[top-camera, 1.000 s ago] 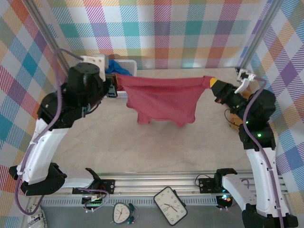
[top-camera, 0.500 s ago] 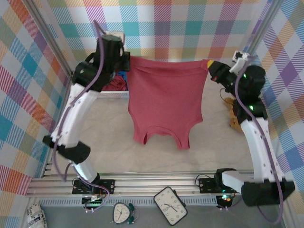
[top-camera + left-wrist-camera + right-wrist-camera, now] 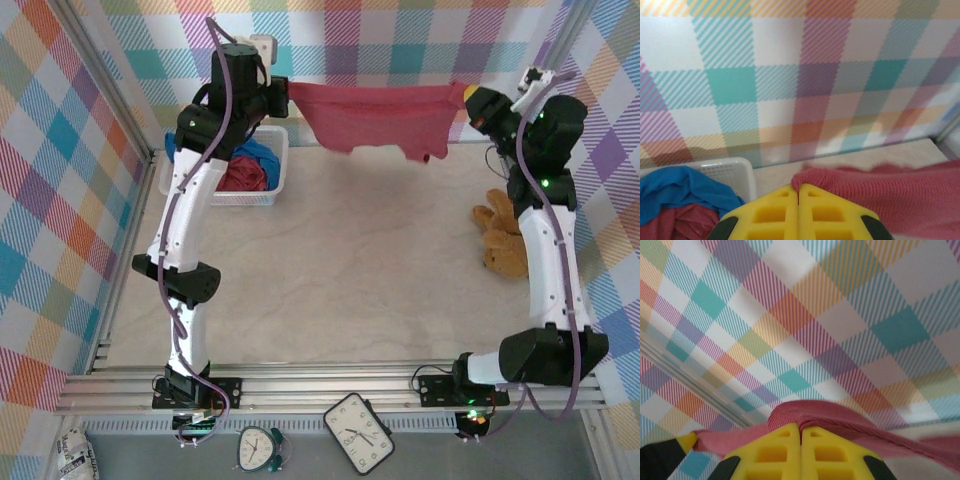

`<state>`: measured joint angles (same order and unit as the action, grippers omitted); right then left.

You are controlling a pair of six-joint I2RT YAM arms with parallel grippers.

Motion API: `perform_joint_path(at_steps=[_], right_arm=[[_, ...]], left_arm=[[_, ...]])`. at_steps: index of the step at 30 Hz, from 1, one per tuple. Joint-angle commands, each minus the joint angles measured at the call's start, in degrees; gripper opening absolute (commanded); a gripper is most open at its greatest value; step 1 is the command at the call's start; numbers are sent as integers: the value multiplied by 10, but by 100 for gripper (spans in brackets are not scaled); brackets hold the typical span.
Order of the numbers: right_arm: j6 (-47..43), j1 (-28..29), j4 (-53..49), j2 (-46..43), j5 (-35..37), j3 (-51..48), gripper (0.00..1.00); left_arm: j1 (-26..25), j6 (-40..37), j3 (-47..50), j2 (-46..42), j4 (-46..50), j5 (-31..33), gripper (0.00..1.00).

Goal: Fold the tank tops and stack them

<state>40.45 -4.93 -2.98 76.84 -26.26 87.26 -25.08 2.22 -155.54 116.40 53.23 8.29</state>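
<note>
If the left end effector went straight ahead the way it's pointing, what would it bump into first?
Probably the checkered back wall. The left end effector is shut on the dark red tank top, and beyond that pinched cloth the wall faces it. How far off the wall is, I can't tell.

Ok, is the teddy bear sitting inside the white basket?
No, the teddy bear lies on the table at the right, well apart from the basket.

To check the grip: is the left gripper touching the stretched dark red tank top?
Touching. The left wrist view shows the left gripper shut on a corner of the dark red tank top, cloth bunched at its fingertips.
</note>
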Motion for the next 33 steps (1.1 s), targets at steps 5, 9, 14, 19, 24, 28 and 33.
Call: perform_joint_path(at_steps=[5, 9, 14, 19, 24, 28, 33], right_arm=[[34, 0, -46, -169, -33, -312, 0], [84, 16, -38, -239, -51, -524, 0], [90, 60, -79, -277, -10, -674, 3], [80, 70, -173, -325, -1, -717, 7], [100, 83, -249, -369, 5, -734, 20], [99, 84, -333, -412, 37, -717, 28], [71, 85, -367, -451, 84, -665, 30]], left_arm=[[-5, 68, 493, -216, -132, -97, 0], [-14, 149, 768, -280, -221, -115, 0], [-52, 222, 953, -273, -285, -109, 0], [-65, 265, 1037, -290, -284, -86, 0], [-69, 281, 1060, -307, -255, -73, 0], [-71, 291, 1059, -320, -211, -41, 2], [-71, 279, 1044, -338, -156, -10, 9]])
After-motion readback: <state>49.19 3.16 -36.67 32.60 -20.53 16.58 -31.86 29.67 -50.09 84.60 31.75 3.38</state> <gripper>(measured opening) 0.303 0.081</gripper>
